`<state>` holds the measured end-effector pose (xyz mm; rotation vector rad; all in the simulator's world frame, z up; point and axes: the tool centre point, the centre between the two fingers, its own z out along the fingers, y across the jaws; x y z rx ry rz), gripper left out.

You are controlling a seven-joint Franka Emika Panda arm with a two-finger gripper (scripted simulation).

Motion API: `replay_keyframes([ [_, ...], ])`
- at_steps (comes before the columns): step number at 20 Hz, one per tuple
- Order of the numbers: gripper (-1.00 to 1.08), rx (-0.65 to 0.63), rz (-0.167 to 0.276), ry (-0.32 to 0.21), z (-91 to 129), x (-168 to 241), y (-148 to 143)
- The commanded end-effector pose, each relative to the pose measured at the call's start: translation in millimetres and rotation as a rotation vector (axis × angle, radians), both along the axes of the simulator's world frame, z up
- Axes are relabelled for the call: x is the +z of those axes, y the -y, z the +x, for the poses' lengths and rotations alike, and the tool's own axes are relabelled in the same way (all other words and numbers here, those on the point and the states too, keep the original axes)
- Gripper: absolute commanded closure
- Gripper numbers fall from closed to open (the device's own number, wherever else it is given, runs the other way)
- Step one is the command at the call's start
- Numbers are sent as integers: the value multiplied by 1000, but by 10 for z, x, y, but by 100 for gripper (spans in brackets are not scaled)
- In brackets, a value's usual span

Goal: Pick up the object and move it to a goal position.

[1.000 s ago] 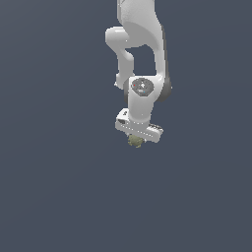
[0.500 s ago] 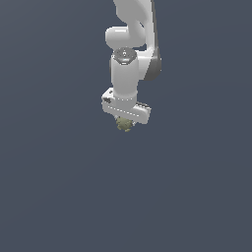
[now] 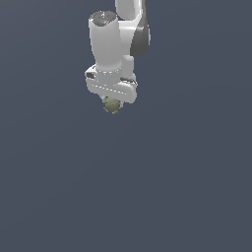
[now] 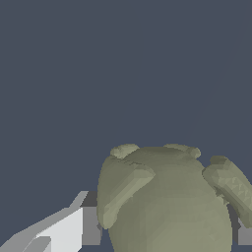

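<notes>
The object (image 3: 112, 105) is a small lumpy olive-green blob with little knobs. It hangs just under the white gripper (image 3: 112, 102) in the upper middle of the exterior view. The fingers are mostly hidden by the hand there. In the wrist view the object (image 4: 167, 202) fills the space between the two fingers (image 4: 74, 229), pressed on both sides. The gripper is shut on it and holds it above the flat dark surface.
The white arm (image 3: 118, 39) rises from the gripper toward the exterior view's upper edge. Around it there is only a plain dark blue-grey ground (image 3: 172, 187).
The arm has moved toward the exterior view's left and upward with the object in its grip, and the wrist has turned.
</notes>
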<state>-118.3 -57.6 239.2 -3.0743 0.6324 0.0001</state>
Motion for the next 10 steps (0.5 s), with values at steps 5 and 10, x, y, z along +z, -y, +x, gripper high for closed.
replay_keyframes([
  [5,108,0,-1,-1,-191,348,258],
  [10,108,0,-2,-1,-261,496,369],
])
